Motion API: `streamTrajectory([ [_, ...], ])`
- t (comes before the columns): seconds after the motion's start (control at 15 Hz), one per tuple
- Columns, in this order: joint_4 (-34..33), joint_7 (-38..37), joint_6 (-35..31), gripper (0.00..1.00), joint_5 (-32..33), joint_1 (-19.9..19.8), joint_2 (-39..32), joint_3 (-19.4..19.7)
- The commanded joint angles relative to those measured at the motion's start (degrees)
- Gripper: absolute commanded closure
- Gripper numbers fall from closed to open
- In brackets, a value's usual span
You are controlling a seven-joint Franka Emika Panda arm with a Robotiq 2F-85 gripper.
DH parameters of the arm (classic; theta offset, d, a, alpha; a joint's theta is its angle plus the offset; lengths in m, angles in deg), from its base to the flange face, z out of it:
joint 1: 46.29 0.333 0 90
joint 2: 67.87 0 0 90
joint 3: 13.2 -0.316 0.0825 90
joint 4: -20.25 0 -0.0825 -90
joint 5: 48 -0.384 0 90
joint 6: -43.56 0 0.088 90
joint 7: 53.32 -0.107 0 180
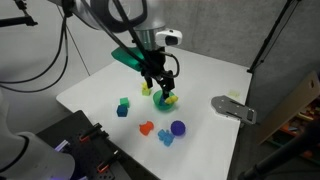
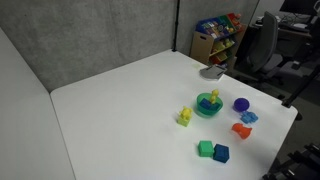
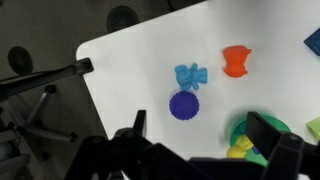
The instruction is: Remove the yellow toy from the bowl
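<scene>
The small green bowl [image 1: 165, 101] stands near the middle of the white table, and it also shows in the other exterior view [image 2: 208, 106] and at the lower right of the wrist view [image 3: 240, 128]. The yellow toy [image 3: 240, 150] lies inside it, partly hidden by my right finger. It shows as a yellow spot in both exterior views [image 1: 170, 99] [image 2: 212, 97]. My gripper [image 1: 160, 84] hangs above the bowl, open and empty. In the wrist view [image 3: 203, 125] its fingers straddle the table beside the bowl. It does not show in the second exterior view.
A purple ball [image 3: 184, 105], a blue toy [image 3: 190, 76] and a red toy [image 3: 236, 60] lie near the bowl. A green cube [image 1: 124, 102] and a blue cube [image 1: 122, 111] sit further off. A yellowish toy [image 2: 184, 117] lies beside the bowl. A grey object [image 1: 233, 108] rests at the table edge.
</scene>
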Motion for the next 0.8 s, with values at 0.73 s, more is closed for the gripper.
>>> streamTrajectory([
  [0.73, -19.11, -6.63, -19.75, 0.0, -14.62, 6.37, -31.82, -3.44],
])
